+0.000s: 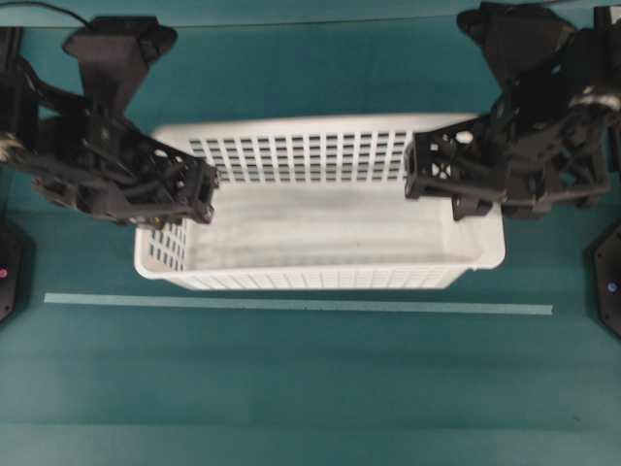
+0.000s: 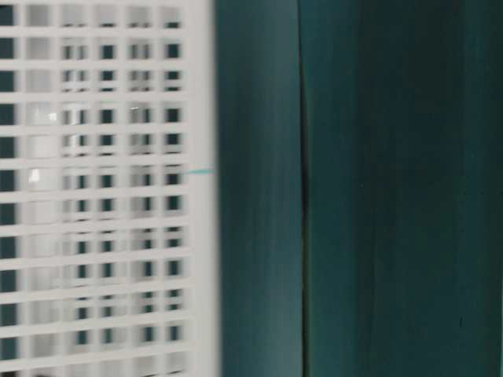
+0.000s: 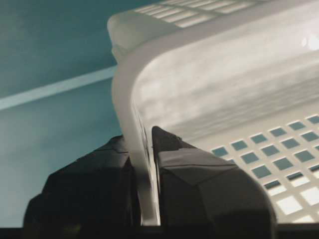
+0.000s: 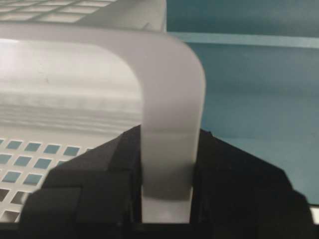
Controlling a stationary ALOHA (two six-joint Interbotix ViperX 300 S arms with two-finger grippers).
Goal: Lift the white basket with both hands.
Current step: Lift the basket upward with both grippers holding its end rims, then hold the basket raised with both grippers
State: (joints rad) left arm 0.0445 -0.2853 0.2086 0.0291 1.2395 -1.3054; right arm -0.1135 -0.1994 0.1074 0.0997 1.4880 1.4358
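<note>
The desk (image 1: pixel 310 388) is seen covered in teal, with a pale strip of tape (image 1: pixel 291 305) laid across it on the near side of both claws.

The white basket (image 1: pixel 320 233) is found between the two claws, spanning the gap from one to the other, its long axis running claw to claw. Its solid floor is exposed from overhead; the slotted far wall lies beyond the claws and the slotted near wall on the tape side. In the table-level view a slotted wall of the white basket (image 2: pixel 102 188) fills the left part of the picture, blurred; whether its floor touches the desk cannot be told.

The left claw (image 1: pixel 199 194) is set on the basket's left short end. In the left wrist view the left claw (image 3: pixel 147 199) is shown closed on the end wall, one finger (image 3: pixel 94 189) outside, the other inside, the thin wall of the white basket (image 3: pixel 209 84) pinched between them.

The right claw (image 1: pixel 437 175) is set on the opposite short end. In the right wrist view the right claw (image 4: pixel 167 199) is shown clamped on the rounded rim of the white basket (image 4: pixel 169 99), black fingers (image 4: pixel 99 179) pressed against both faces of the rim.
</note>
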